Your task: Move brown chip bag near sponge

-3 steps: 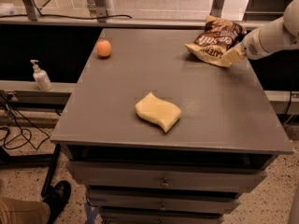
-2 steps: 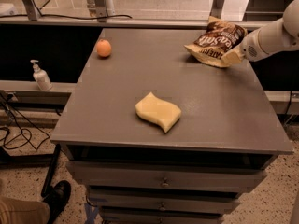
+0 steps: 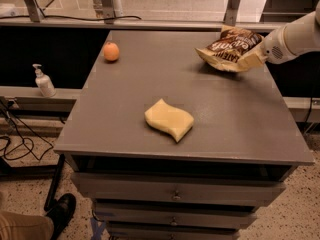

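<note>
Status: transport not yet accomplished.

1. The crinkly dark-brown and tan foil chip bag [image 3: 227, 48] with white lettering lies at the far right corner of the grey tabletop [image 3: 240, 124], close to the right edge. Its near right end appears slightly raised, with a shadow beneath it.
2. The flat pale-yellow sponge [image 3: 169, 119] with wavy edges rests near the middle of the front half of the tabletop, closer to the front edge. It is well apart from the bag.
3. The gripper [image 3: 254, 60], at the end of the white arm [image 3: 295, 36] that reaches in over the right edge, is at the bag's near right end and appears to touch it. It has closed on the bag.
4. A small round orange fruit [image 3: 111, 51] sits by the far left corner, clear of the direct line between bag and sponge.

Assessment: the approach to the bag looks complete. Judged remaining: confirm a secure hold, carry the bag toward the front and leftward, and set it down just beside the sponge without covering or pushing it.
</note>
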`<state>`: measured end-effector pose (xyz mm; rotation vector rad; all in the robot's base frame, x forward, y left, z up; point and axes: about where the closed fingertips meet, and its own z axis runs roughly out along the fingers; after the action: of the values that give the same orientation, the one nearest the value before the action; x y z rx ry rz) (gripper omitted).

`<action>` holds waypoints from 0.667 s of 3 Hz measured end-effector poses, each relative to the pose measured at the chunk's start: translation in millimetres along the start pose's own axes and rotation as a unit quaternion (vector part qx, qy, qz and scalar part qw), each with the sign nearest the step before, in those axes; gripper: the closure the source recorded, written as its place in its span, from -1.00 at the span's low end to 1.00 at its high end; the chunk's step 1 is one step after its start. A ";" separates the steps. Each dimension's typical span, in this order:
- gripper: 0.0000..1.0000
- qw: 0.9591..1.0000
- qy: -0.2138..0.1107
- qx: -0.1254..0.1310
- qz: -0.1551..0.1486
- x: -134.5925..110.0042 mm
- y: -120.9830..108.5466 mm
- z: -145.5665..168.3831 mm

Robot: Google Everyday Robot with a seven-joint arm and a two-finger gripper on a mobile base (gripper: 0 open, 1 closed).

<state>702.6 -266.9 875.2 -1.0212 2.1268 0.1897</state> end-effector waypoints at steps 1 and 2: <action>1.00 0.999 -0.020 -0.030 -0.025 -20.5 42.5 -22.1; 1.00 0.995 -0.027 -0.076 -0.051 -33.9 97.0 -17.0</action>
<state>636.5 -188.5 893.2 -1.1951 2.0297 0.3298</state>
